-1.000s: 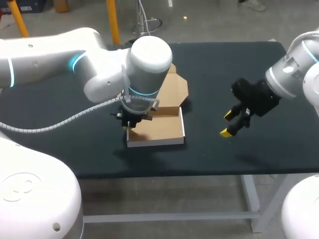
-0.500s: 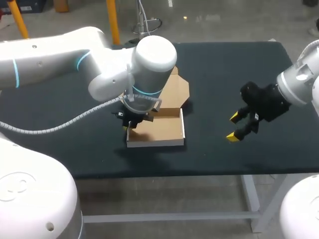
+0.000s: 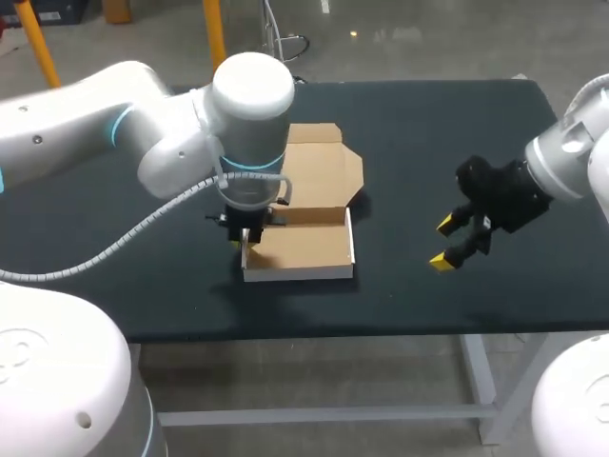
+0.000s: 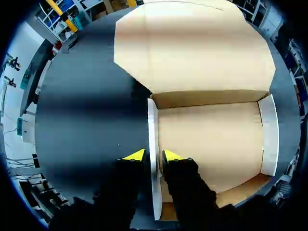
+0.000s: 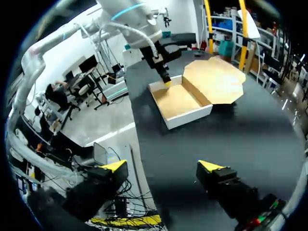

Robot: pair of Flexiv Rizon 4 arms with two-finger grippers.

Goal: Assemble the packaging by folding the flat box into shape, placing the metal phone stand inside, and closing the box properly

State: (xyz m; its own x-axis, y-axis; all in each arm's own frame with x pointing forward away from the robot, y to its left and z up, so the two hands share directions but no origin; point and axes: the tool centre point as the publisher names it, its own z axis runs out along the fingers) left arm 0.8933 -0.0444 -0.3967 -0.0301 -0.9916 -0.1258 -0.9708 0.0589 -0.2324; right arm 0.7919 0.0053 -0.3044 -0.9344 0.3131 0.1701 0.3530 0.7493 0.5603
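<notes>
Both fingers of the left gripper [image 4: 153,156] are opening astride the box's side wall, right gripper [image 3: 442,242] gaping well apart.

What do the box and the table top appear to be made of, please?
The box looks like thin cardboard: matte brown inside, white outer walls, creased folds. The table top is dark and matte, perhaps a cloth or mat covering; I cannot tell which.
</notes>
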